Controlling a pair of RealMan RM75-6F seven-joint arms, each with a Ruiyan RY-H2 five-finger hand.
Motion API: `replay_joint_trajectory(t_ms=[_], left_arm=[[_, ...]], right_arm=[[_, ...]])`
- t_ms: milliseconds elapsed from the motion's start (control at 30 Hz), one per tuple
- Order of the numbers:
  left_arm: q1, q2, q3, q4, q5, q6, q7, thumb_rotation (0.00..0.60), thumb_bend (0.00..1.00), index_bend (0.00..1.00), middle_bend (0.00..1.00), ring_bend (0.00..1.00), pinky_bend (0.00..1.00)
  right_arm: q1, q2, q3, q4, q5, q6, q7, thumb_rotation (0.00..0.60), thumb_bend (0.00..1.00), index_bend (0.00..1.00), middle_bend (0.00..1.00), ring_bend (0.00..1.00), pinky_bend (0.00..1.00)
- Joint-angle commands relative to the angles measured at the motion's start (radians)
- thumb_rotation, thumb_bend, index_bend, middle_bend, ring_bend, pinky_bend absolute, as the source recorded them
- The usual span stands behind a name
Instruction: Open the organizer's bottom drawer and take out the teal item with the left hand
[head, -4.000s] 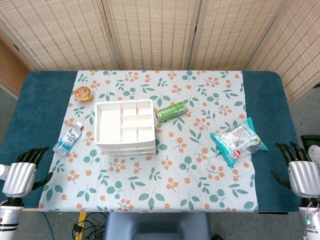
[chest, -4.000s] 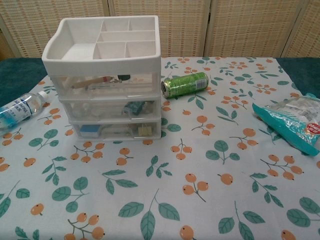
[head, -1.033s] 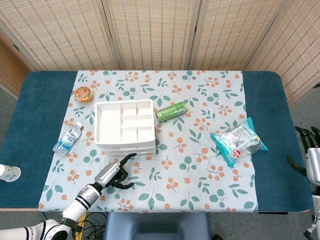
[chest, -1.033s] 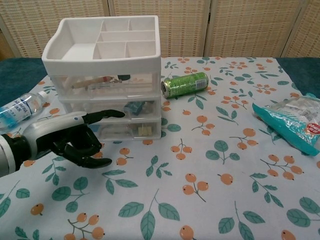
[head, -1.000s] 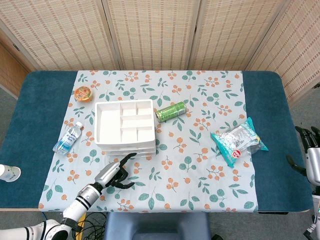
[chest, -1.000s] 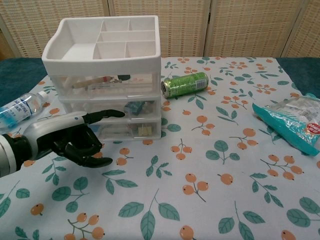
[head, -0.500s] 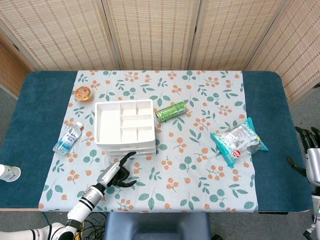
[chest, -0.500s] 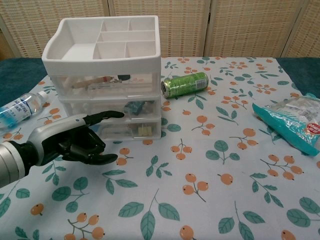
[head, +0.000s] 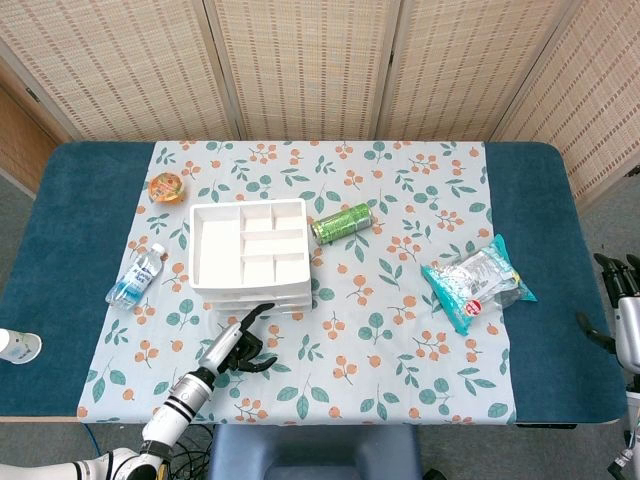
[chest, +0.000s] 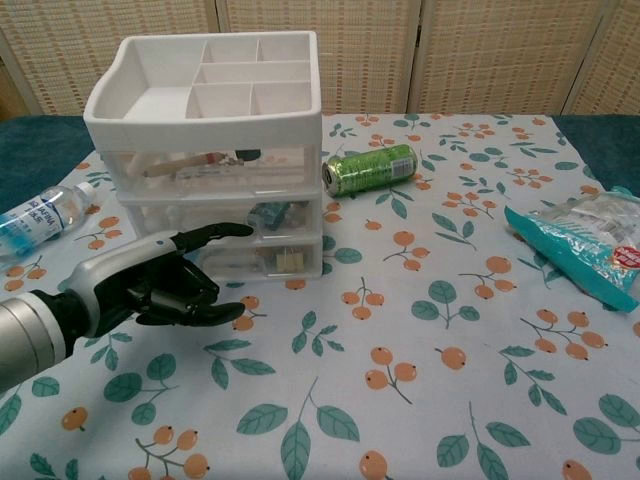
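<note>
Organizer (chest: 212, 150) stands left of centre on the table (head: 520, 370), its bottom drawer (chest: 240, 258) closed. Left hand (chest: 160, 285) reaches at the drawer front, one finger extended, the rest curled, holding nothing. Right hand (head: 625, 325) rests at the table's edge, fingers apart.

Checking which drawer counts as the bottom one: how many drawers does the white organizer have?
3, stacked under the organizer's open top tray: top drawer, middle drawer, and bottom drawer at table level, beside the left hand. All look closed.
</note>
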Motion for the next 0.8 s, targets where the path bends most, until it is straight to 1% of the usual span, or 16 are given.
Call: replay_joint_trajectory(t_ms=[33,533,700,800], left_arm=[[0.002,-0.015,-0.004,0.001,-0.004,0.002,-0.002,0.6,0.26,0.0,0.92,0.93,1.0],[-0.003,-0.047,-0.015,0.027,0.0,-0.021,-0.046,0.6,0.26,0.0,0.91,0.93,1.0],[-0.004,-0.052,-0.024,0.034,-0.009,-0.031,-0.063,0.6,0.26,0.02,0.91,0.93,1.0],[-0.006,-0.054,-0.029,0.036,-0.016,-0.04,-0.072,0.6,0.26,0.04,0.91,0.93,1.0]], right_arm=[[-0.002,-0.001,-0.001,0.002,0.0,0.001,0.001,0.6,0.26,0.12,0.21,0.14,0.18],[-0.006,-0.006,-0.002,0.023,0.009,-0.003,0.015,0.6,0.26,0.12,0.21,0.14,0.18],[-0.007,-0.009,-0.003,0.029,0.013,-0.008,0.017,0.6,0.26,0.12,0.21,0.14,0.18],[-0.006,-0.01,-0.004,0.029,0.018,-0.014,0.017,0.6,0.26,0.12,0.22,0.16,0.18]])
